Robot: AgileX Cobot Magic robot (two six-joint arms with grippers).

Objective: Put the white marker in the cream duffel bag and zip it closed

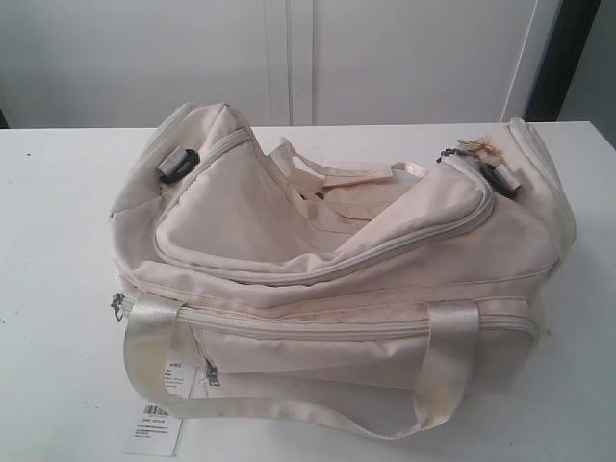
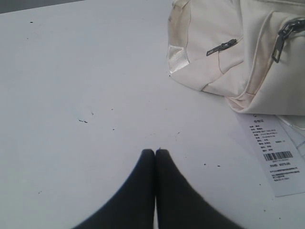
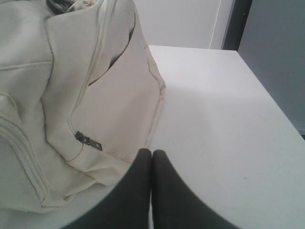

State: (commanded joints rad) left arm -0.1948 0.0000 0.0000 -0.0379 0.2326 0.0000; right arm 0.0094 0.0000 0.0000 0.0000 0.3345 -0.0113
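The cream duffel bag (image 1: 337,279) lies across the white table, its curved top flap zipped along the seam, with the gold zipper charm (image 1: 476,146) at its right end. No white marker shows in any view. My left gripper (image 2: 155,151) is shut and empty above bare table, with the bag's end (image 2: 224,52) off to one side. My right gripper (image 3: 151,152) is shut and empty too, its tips just beside the bag's other end (image 3: 95,95). Neither gripper shows in the exterior view.
A white paper barcode tag (image 1: 154,428) hangs off the bag's front left and also lies on the table as the barcode tag (image 2: 279,157). The white table (image 1: 58,289) extends left of the bag; its right edge (image 3: 276,100) is close to the bag.
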